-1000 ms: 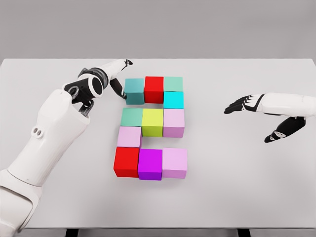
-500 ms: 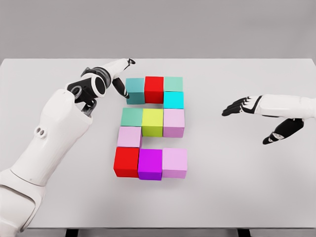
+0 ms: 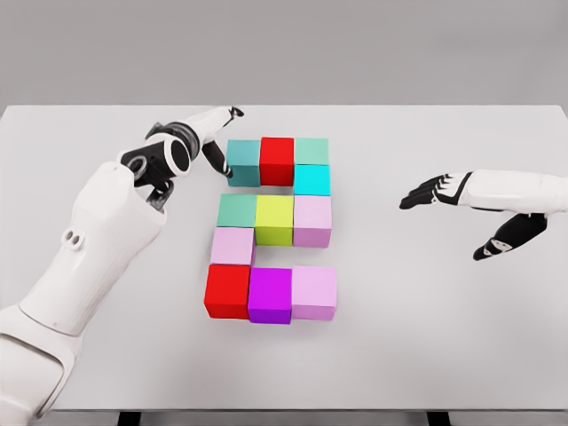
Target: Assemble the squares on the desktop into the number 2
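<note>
Judging by the layout, you had the blocks [image 3: 271, 229] on the table [image 3: 426, 337] already reading as a 2. Your left hand [image 3: 213, 142], fingers loose and holding nothing, touched the top-left teal block [image 3: 242, 162]; your right hand [image 3: 461, 209] hovered spread, well apart.

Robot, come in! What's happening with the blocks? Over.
Left hand open, at the teal block. Right hand open, off right. Blocks form a 2. Nothing in the way.
</note>
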Motion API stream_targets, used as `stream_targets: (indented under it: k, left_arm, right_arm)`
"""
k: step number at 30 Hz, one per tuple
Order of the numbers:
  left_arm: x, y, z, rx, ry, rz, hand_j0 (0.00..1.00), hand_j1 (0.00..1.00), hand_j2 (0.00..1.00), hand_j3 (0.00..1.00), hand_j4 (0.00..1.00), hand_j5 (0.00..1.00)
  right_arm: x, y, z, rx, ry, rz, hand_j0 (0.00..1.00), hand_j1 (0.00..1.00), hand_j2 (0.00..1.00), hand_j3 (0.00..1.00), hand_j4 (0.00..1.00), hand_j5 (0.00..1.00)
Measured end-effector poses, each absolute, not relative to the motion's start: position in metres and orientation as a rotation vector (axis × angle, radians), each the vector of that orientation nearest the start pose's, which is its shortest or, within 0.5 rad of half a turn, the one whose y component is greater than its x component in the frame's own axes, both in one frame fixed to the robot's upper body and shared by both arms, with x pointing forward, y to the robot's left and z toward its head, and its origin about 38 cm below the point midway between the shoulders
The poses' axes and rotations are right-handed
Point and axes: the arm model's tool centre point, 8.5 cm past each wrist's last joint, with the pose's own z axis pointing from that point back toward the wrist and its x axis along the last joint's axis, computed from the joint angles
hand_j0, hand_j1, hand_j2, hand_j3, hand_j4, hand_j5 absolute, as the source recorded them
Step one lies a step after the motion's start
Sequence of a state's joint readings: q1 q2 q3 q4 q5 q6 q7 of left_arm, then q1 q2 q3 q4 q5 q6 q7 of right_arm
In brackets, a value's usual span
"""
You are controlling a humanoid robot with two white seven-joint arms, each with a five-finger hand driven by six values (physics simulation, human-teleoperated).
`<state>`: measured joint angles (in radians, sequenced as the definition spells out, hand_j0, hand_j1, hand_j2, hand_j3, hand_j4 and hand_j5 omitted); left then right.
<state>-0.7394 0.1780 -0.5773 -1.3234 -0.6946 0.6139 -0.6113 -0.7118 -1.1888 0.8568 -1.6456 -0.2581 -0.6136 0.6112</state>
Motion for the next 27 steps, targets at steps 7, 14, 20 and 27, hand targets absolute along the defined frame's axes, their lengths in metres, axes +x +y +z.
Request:
stream_targets:
  k: [7, 14, 20, 27]
  left_arm:
    - [0.514, 0.150, 0.188, 0.522, -1.017, -1.200, 0.99, 0.99, 0.99, 0.99, 0.99, 0.99]
    - [0.511, 0.166, 0.186, 0.537, -1.007, -1.192, 0.99, 0.99, 0.99, 0.99, 0.99, 0.99]
    - [0.490, 0.227, 0.202, 0.490, -1.155, -1.351, 1.00, 1.00, 1.00, 1.00, 1.00, 1.00]
    - [0.415, 0.319, 0.189, 0.227, -1.489, -1.602, 1.00, 1.00, 1.00, 1.00, 1.00, 1.00]
  right_arm:
    - [0.369, -0.341, 0.264, 0.059, -1.452, 1.937, 1.00, 1.00, 1.00, 1.00, 1.00, 1.00]
    - [0.367, -0.342, 0.266, 0.055, -1.448, 1.940, 1.00, 1.00, 1.00, 1.00, 1.00, 1.00]
    - [0.366, -0.345, 0.267, 0.050, -1.440, 1.941, 1.00, 1.00, 1.00, 1.00, 1.00, 1.00]
    - [0.365, -0.349, 0.268, 0.039, -1.429, 1.942, 1.00, 1.00, 1.00, 1.00, 1.00, 1.00]
